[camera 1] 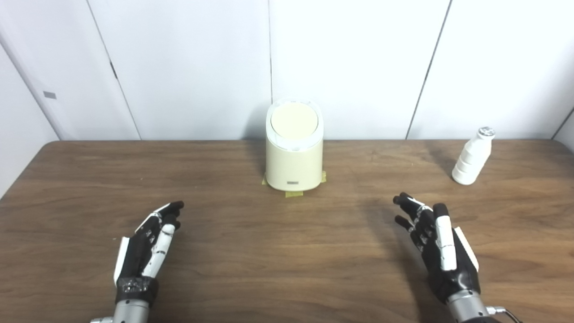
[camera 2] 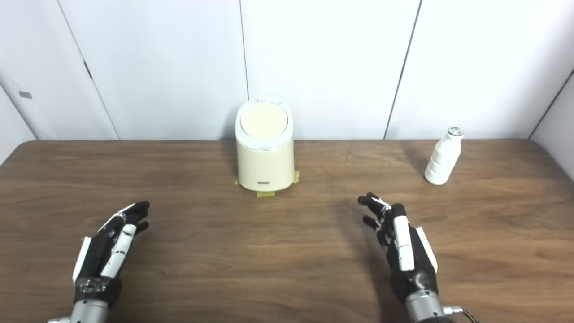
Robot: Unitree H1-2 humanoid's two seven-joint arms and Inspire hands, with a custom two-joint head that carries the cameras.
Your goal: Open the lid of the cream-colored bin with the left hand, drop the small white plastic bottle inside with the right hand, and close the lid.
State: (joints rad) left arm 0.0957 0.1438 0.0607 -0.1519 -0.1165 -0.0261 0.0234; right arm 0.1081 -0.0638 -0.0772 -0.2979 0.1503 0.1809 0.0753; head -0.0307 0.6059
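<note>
The cream-colored bin (camera 1: 294,154) stands at the back middle of the wooden table (camera 1: 287,251), its round lid (camera 1: 294,120) shut. A small white plastic bottle (camera 1: 472,156) with a silver cap stands upright at the back right. My left hand (camera 1: 150,242) hovers over the near left of the table, open and holding nothing, well short of the bin. My right hand (camera 1: 437,244) is at the near right, open and empty, below and left of the bottle.
Yellow tape marks (camera 1: 293,194) lie at the foot of the bin. White wall panels (camera 1: 350,63) rise directly behind the table's far edge. Bare wood stretches between the hands and the bin.
</note>
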